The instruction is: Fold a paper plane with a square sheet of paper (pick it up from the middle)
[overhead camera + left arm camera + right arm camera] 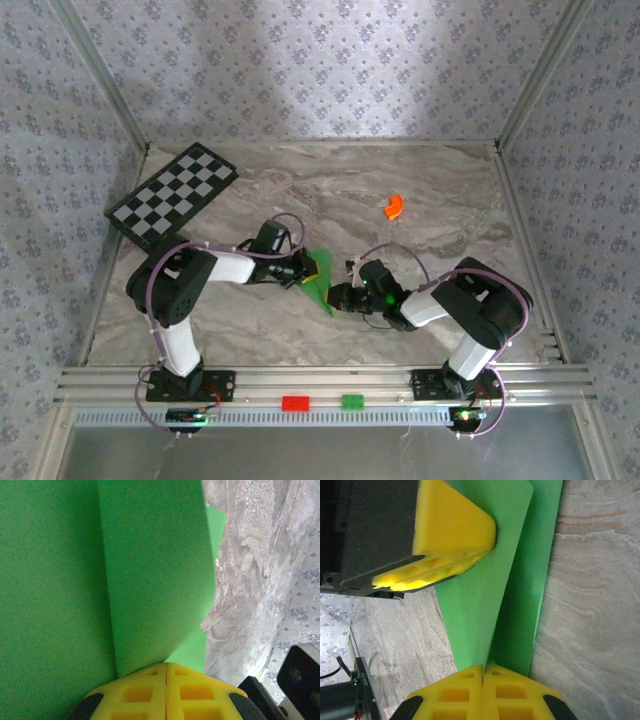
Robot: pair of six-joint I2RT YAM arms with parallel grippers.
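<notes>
While both arms are reaching in toward the middle of the table (440,190), the green sheet of paper (322,288) is sitting between their tips, folded into a narrow wedge whose point is aiming at the near edge. The left gripper (318,267) is pinching the far part of the sheet. In the left wrist view its yellow fingers (140,695) are pressing flat against each other, and a crease in the paper (150,580) is running up from well left of their seam. The right gripper (338,297) is clamping the near end just right of the point, its jaws likewise squeezed together on the paper. In the right wrist view its pads (455,695) are closing where two green layers (490,610) are coming together, and the left gripper (487,550) is biting the same strip farther along. Whether the sheet is resting on the surface or hanging just above it, I cannot tell.

Grey-beige marbling is covering the tabletop. A checkered board (175,195) is lying at the far left, and an orange curved piece (393,207) is lying far right of centre, well apart from the paper. A red block (295,403) and a green block (353,402) are sitting on the metal rail (560,380) along the near edge. Pale floral wallpaper (320,70) is covering the enclosing walls.
</notes>
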